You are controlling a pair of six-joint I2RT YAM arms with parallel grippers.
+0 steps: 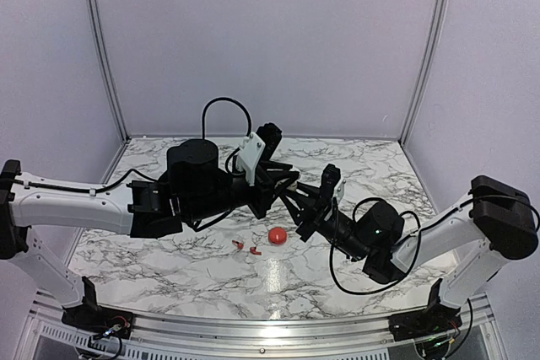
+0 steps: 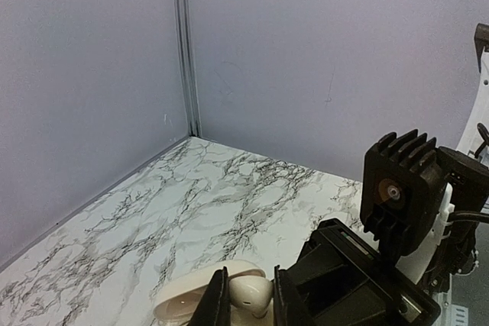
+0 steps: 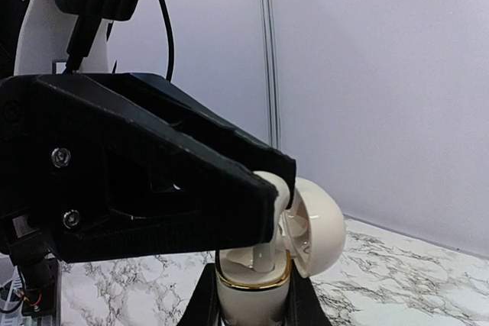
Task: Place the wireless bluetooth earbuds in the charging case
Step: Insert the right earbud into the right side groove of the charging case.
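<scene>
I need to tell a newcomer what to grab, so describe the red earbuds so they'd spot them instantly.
On the marble table, find the round red ball near the middle, close to where the white charging case is held aloft. Just to its left lie the two red earbuds. Unlike the ball, they are tiny, elongated bits, the only other red things there.

Overhead overview; wrist close-ups of case

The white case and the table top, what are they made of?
The charging case looks like smooth, glossy plastic: it shines softly, with a gold-coloured rim. The table looks like polished marble, white with grey veins and glare, though it could be a printed surface.
</scene>
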